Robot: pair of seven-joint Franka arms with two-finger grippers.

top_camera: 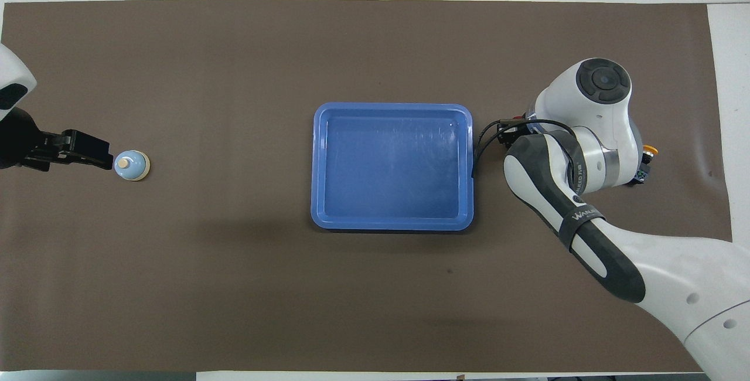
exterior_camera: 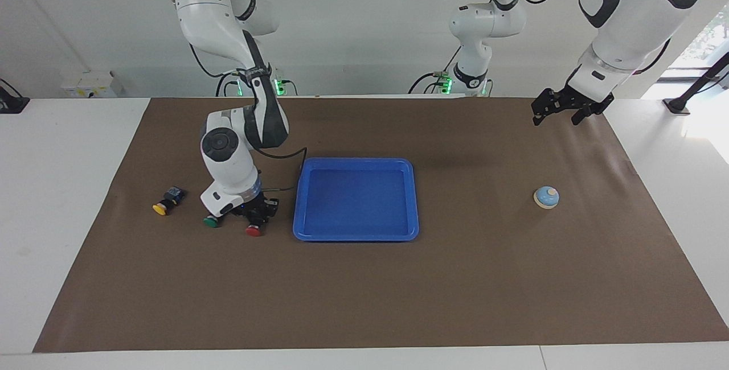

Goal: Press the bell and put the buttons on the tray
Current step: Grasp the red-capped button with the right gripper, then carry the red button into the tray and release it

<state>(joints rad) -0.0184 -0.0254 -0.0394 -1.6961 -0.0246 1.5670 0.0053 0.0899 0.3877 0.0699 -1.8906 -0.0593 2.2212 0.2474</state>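
Now right fingers (exterior_camera: 257, 217) clamp the red button (exterior_camera: 254, 231); tray (exterior_camera: 356, 237) alongside.

Three buttons (exterior_camera: 212, 221), one tray (exterior_camera: 356, 237), one bell (exterior_camera: 546, 197).

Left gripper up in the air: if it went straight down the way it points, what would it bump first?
Most likely the brown mat. The left gripper hangs open, pointing down over bare mat beside the bell, not over it. Depth is hard to judge, so that is a guess.
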